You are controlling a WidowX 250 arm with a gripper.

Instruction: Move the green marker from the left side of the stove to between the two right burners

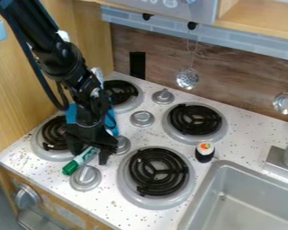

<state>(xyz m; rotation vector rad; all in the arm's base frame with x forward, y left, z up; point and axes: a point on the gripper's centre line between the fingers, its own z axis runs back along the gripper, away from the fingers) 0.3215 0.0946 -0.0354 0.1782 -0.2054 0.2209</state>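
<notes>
At the lower left of the frame, the green and white marker [81,158] lay aslant on the speckled stovetop [104,195], its green end pointing down and left. It sat in the gap between the front left burner [52,134] and a grey knob [85,178]; to my eye that flat strip kept it level, clear of the raised coils. The black gripper [90,158] had its jaws spread wide, one finger on either side of the barrel. That spread looked meant to leave room around so slim a thing, and the green end jutted out past the fingers. From where I stood I couldn't tell whether either finger was pressing on it.

The arm came in from the upper left corner, slanted down past the wooden wall, then bent at the wrist so that the gripper hung nearly straight down, its tips low by the stovetop. Something blue [70,113] showed behind the wrist; I couldn't make out what it was.

Right of centre, a small black and white toy [204,152] stood upright near the corner of the sink [201,191], beside a burner. Towards the upper right, a slotted ladle [188,78] hung from a hook against the backsplash.
</notes>
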